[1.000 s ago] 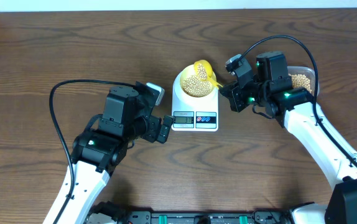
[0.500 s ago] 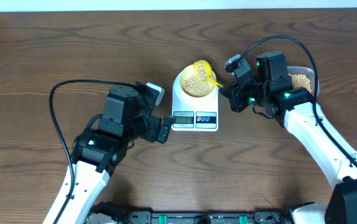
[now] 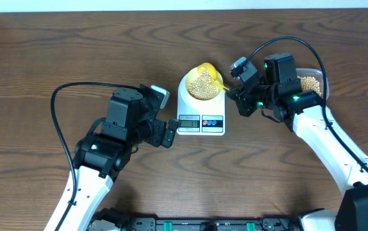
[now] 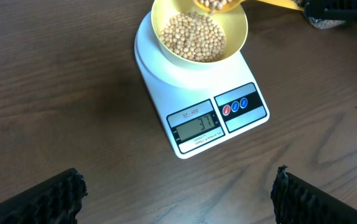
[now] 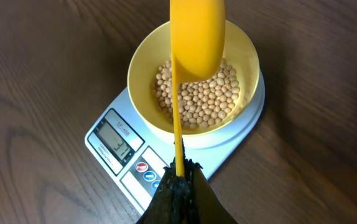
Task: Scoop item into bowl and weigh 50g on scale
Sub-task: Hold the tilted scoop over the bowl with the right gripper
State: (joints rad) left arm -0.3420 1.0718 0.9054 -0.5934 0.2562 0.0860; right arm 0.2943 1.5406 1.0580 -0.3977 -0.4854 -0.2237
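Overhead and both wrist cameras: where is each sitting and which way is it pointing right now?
Overhead: fixed above the table, looking straight down; left arm and right arm flank the scale.
Left wrist: raised, on the scale's display side, looking at scale and bowl; open left gripper, its tips in the bottom corners.
Right wrist: above the bowl, looking down along the scoop; right gripper shut on its handle.
Shared: both wrist views show the display and the beans in the bowl.
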